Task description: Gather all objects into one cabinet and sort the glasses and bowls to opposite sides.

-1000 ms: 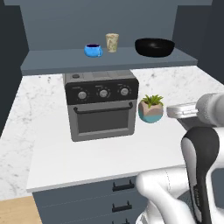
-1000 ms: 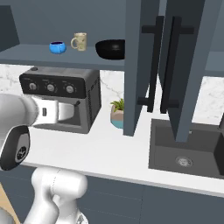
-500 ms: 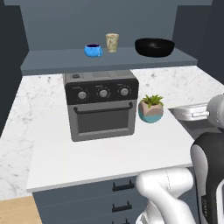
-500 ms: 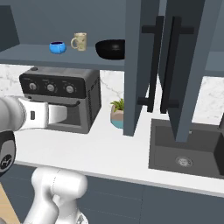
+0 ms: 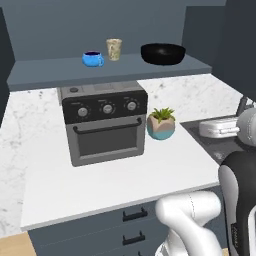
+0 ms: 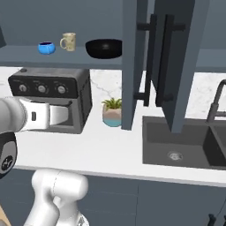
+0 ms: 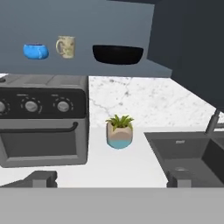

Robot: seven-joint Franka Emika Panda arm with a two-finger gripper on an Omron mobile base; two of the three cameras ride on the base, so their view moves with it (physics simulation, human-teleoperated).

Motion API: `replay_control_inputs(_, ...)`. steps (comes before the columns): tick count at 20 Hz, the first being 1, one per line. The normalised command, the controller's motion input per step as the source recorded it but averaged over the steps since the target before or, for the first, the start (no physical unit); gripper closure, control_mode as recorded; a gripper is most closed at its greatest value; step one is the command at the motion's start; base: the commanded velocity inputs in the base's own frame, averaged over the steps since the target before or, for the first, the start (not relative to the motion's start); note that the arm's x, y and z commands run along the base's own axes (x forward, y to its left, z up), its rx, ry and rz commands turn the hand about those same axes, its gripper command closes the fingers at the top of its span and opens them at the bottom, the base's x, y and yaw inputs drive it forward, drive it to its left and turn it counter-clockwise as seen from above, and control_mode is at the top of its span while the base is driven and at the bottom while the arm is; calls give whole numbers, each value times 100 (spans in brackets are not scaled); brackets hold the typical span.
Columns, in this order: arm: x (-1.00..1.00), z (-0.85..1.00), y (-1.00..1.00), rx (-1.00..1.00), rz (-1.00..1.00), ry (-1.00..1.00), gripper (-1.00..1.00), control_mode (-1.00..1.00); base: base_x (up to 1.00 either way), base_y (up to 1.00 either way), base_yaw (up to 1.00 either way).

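Up on the cabinet [image 5: 60,70] shelf, black bowl [image 5: 163,53] sits near its right edge.

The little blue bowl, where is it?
The blue bowl sits on the cabinet shelf above the toaster oven, left of the beige cup.

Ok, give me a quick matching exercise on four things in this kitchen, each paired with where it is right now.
Things:
1. blue bowl
2. beige patterned cup
3. black bowl
4. potted plant

Places:
A. on the counter, right of the toaster oven
B. right end of the shelf
C. left end of the row on the shelf
D. between the two bowls

Pairs: 1-C, 2-D, 3-B, 4-A
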Motion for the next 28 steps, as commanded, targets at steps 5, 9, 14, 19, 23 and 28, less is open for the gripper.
replay_control_inputs(5, 0, 0, 0, 0, 0, 0, -100, 100, -12, 0, -30)
replay_control_inputs(9, 0, 0, 0, 0, 0, 0, -100, 100, -33, 0, -40)
replay_control_inputs(14, 0, 0, 0, 0, 0, 0, -100, 100, -26, 0, -44)
replay_control_inputs(19, 0, 0, 0, 0, 0, 0, -100, 100, -38, 0, -42)
replay_control_inputs(23, 0, 0, 0, 0, 0, 0, -100, 100, -32, 0, -39)
replay_control_inputs(28, 0, 0, 0, 0, 0, 0, -100, 100, -35, 0, -40)
